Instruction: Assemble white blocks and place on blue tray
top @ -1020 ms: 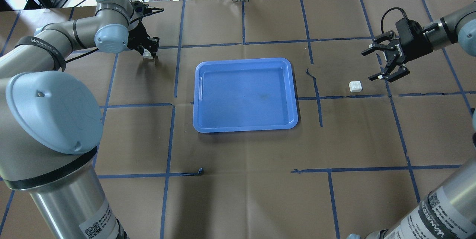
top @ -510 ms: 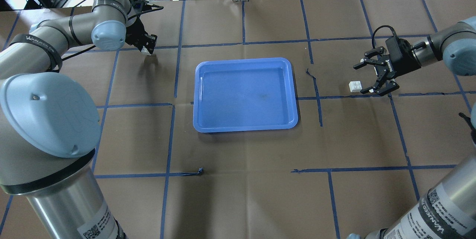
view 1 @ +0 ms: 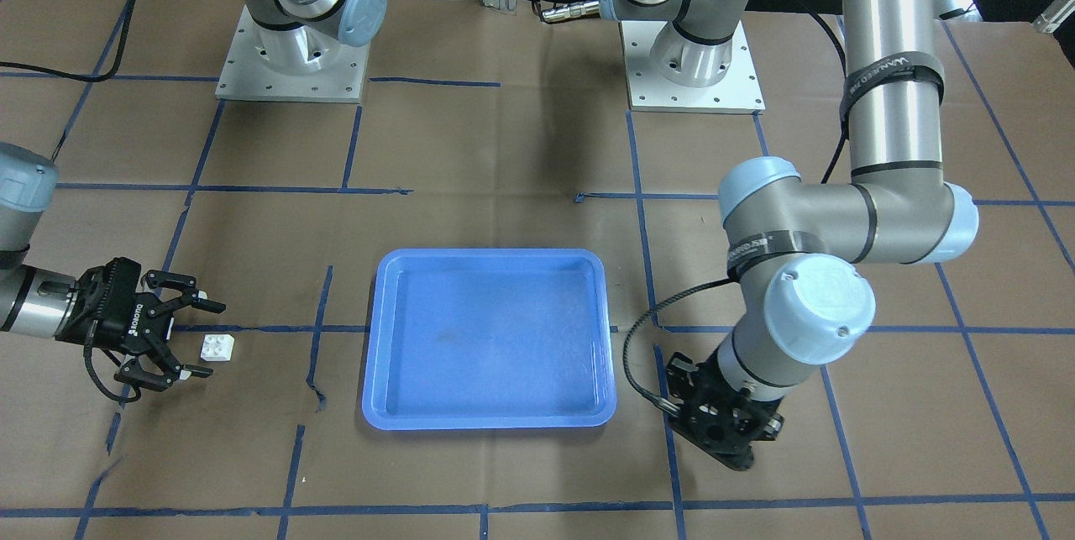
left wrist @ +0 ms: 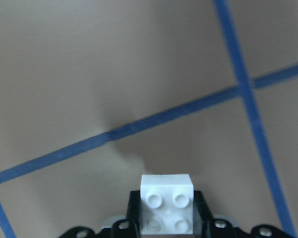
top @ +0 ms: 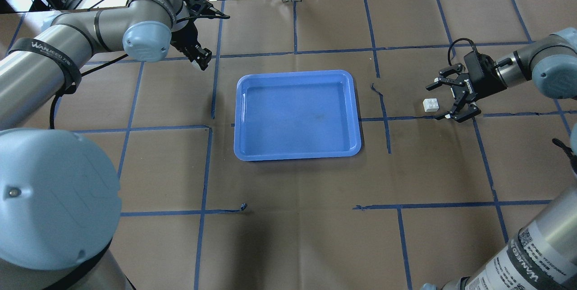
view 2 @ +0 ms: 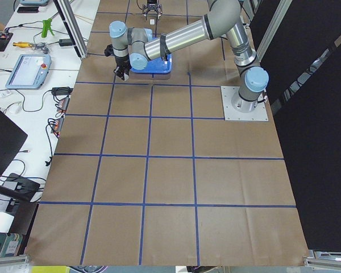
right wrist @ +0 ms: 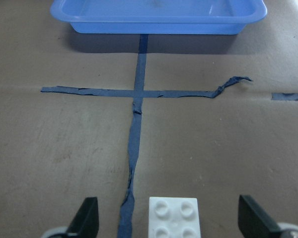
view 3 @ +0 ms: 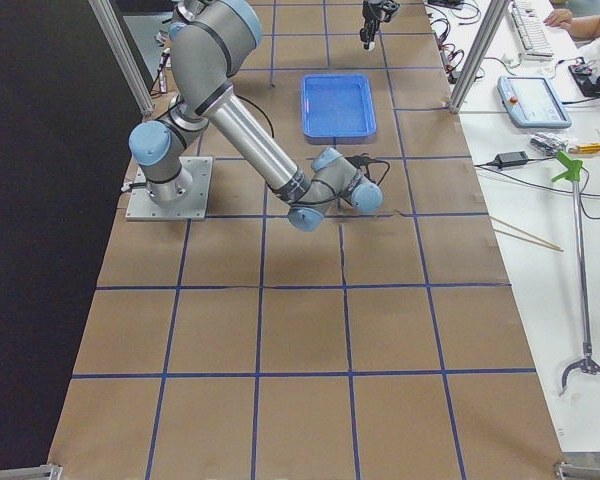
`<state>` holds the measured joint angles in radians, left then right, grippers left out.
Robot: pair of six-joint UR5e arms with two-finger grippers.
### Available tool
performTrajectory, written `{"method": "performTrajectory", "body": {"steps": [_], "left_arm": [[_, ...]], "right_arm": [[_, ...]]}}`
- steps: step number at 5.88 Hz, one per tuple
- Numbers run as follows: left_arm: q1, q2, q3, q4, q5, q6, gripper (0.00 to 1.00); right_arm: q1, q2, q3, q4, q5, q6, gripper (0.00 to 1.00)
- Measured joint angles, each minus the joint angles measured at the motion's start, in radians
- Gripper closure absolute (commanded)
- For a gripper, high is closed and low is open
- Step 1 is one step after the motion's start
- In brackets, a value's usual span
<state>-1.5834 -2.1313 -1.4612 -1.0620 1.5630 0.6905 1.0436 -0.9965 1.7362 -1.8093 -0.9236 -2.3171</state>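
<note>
Block (left wrist: pixel 167 210) clamped in left tool (top: pixel 201 58) has swung toward 10 o'clock of tray (top: pixel 297 73); my right tool (top: pixel 439 102), wide, now straddles second block (top: pixel 430 105). Grasp due.

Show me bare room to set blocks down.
The blue tray is bare inside, as is the paper between tray and robot. Crowded: right of the tray, where the open right gripper straddles the loose white block; the left gripper holds the other block.

Tray (top: pixel 297 114) between left block (left wrist: pixel 167 198), right block (top: pixel 430 105)
</note>
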Motion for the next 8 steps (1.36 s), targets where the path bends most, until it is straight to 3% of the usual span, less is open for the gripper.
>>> {"method": "performTrajectory", "body": {"steps": [1,3,4,8], "left_arm": [[-0.078,0.022,-0.019,-0.002,-0.003,0.090,1.00],[-0.216,0.035,-0.050,0.002,-0.006,0.280,1.00],[-0.268,0.030,-0.059,0.006,-0.004,0.318,1.00],[-0.349,0.013,-0.167,0.127,0.000,0.413,1.00]], "right_arm": [[-0.007,0.008,0.000,-0.001,-0.003,0.001,0.09],[-0.014,0.015,-0.001,-0.001,-0.004,0.001,0.42],[-0.014,0.015,-0.003,-0.002,-0.004,0.002,0.54],[-0.014,0.004,-0.014,-0.040,-0.006,0.012,0.61]]}}
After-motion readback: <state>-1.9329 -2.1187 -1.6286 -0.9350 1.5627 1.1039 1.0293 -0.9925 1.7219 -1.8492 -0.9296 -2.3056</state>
